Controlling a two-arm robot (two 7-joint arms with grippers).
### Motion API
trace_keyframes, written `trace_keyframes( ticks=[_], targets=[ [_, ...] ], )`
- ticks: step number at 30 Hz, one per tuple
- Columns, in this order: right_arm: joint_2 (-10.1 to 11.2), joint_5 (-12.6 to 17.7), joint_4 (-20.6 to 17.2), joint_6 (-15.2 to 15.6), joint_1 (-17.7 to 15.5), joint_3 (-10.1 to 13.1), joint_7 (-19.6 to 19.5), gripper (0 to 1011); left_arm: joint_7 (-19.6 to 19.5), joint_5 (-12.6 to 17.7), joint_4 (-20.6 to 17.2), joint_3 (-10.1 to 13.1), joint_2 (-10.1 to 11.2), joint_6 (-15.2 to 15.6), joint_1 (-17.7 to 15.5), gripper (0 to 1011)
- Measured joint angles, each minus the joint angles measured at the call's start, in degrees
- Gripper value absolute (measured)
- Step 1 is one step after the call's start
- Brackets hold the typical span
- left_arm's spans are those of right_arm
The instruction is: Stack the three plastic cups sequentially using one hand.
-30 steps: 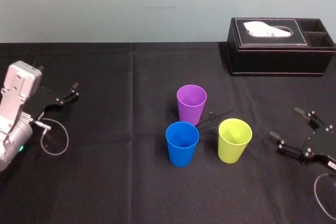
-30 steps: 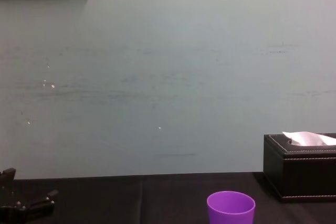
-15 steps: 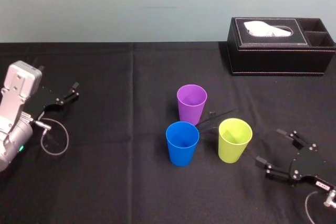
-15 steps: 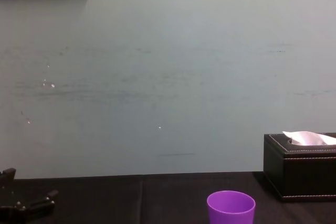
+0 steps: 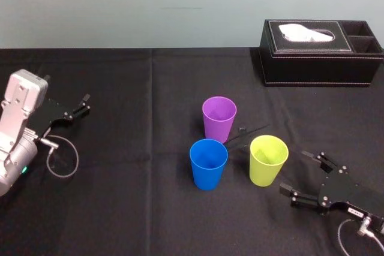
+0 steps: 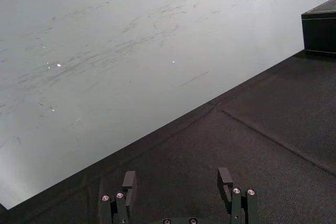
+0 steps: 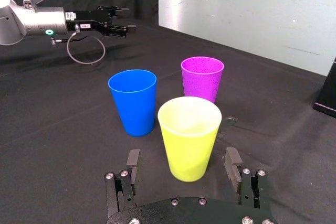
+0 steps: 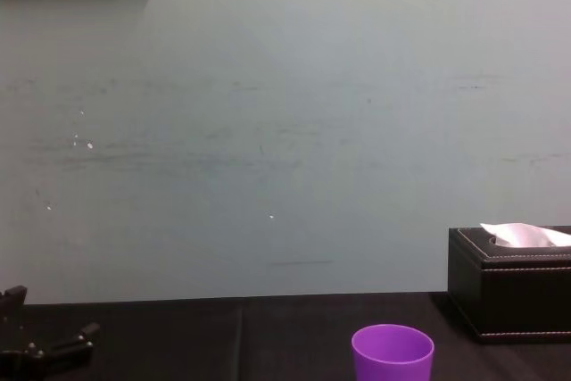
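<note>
A table draped in black cloth [image 5: 120, 220] carries everything, and the head view cuts off its near edge. A black tissue box [image 5: 321, 55] sits at the far right corner with white tissue poking out; in the chest view its right side is cut off. The left gripper [image 5: 85, 104] lies parked by the table's left edge, its fingers spread wide on nothing, and the chest view's lower left corner catches part of it. The right gripper [image 5: 295, 172] is low over the near right part of the table, jaws wide and empty. It points at the yellow-green cup [image 5: 268, 160], just beside it and not touching. All the cups stand upright and apart near the table's middle: the purple cup [image 5: 219, 118] farthest back, the blue cup [image 5: 208, 163] nearer and to the left, the yellow-green one nearer and to the right. The chest view cuts off the purple cup's base. From the right wrist view it is hard to tell whether the yellow-green cup's foot lies between the fingertips
</note>
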Motion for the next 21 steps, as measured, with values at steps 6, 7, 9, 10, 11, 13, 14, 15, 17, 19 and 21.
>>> trace_keyframes(
  ticks=[6, 7, 9, 10, 11, 13, 14, 15, 17, 19, 21],
  targets=[
    [-0.90, -1.12, 0.84, 0.59, 1.80, -0.92, 0.37, 1004, 0.00, 0.00, 0.00, 0.00, 0.00, 0.00, 0.00, 1011],
    [-1.02, -1.26, 1.03, 0.67, 2.08, -1.05, 0.41, 1004, 0.00, 0.00, 0.00, 0.00, 0.00, 0.00, 0.00, 1011],
    [-1.39, -1.56, 1.67, 0.89, 2.89, -1.44, 0.52, 1004, 0.00, 0.00, 0.00, 0.00, 0.00, 0.00, 0.00, 1011],
    [-1.49, -1.69, 1.89, 0.94, 3.13, -1.57, 0.55, 1004, 0.00, 0.00, 0.00, 0.00, 0.00, 0.00, 0.00, 1011],
    [-1.58, -1.81, 2.08, 0.98, 3.37, -1.69, 0.58, 1004, 0.00, 0.00, 0.00, 0.00, 0.00, 0.00, 0.00, 1011],
    [-1.86, -2.17, 2.65, 1.06, 4.14, -2.07, 0.68, 1004, 0.00, 0.00, 0.00, 0.00, 0.00, 0.00, 0.00, 1011],
    [-1.95, -2.24, 2.83, 1.09, 4.37, -2.17, 0.73, 1004, 0.00, 0.00, 0.00, 0.00, 0.00, 0.00, -0.01, 1011],
    [-1.95, -2.24, 2.83, 1.09, 4.37, -2.17, 0.73, 1004, 0.00, 0.00, 0.00, 0.00, 0.00, 0.00, -0.01, 1011],
    [-2.33, -2.60, 3.48, 1.24, 5.28, -2.70, 0.91, 1004, 0.00, 0.00, 0.00, 0.00, 0.00, 0.00, 0.00, 1011],
    [-2.66, -2.81, 4.03, 1.39, 6.06, -3.14, 1.03, 1004, 0.00, 0.00, 0.00, 0.00, 0.00, 0.00, 0.00, 1011],
    [-2.86, -3.00, 4.31, 1.48, 6.51, -3.41, 1.08, 1004, 0.00, 0.00, 0.00, 0.00, 0.00, 0.00, 0.00, 1011]
  ],
)
